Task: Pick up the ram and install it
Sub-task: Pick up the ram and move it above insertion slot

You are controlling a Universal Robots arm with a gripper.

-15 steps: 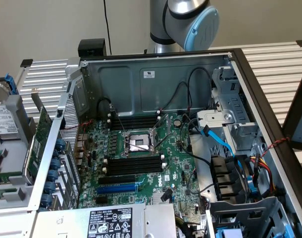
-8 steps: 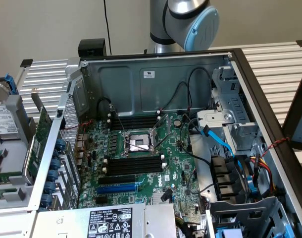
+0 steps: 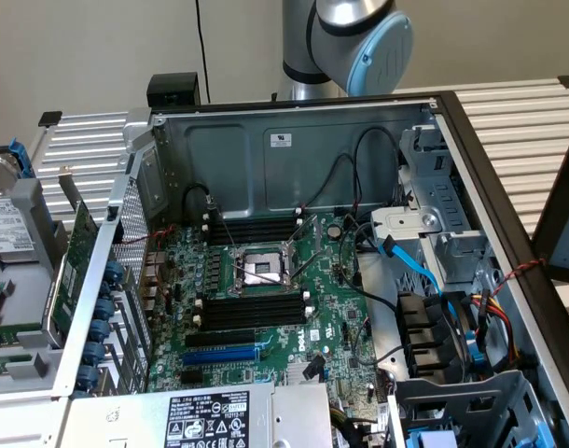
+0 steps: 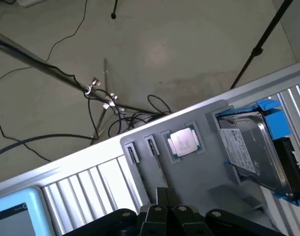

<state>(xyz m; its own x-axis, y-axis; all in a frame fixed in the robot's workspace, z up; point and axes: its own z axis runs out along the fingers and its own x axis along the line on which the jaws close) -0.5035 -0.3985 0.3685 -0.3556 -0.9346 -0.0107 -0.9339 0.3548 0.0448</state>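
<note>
1. Your gripper (image 4: 163, 196), with its black fingers pressed together and nothing between them, hangs over the flat grey metal parts tray (image 4: 199, 182), in line with the tray's two narrow slots.
2. The ram (image 3: 12, 329), a thin green circuit-board stick, stands on edge in one narrow slot of that tray. A second green strip (image 3: 6, 366) stands in the slot next to it, and you cannot tell the two apart from here.
3. The square silver processor (image 4: 183, 142) lies in the tray just beside those slots, and the silver hard drive in its blue bracket (image 4: 253, 152) lies beyond it.
4. The open grey steel computer case (image 3: 238, 159) sits just beside the tray, on the exterior view's right. Inside it, the green motherboard (image 3: 336, 280) carries long black memory slots with white end clips (image 3: 256, 308).
5. Your silver arm with its blue joint cap (image 3: 345, 37) rises behind the case's far wall in the exterior view.
</note>
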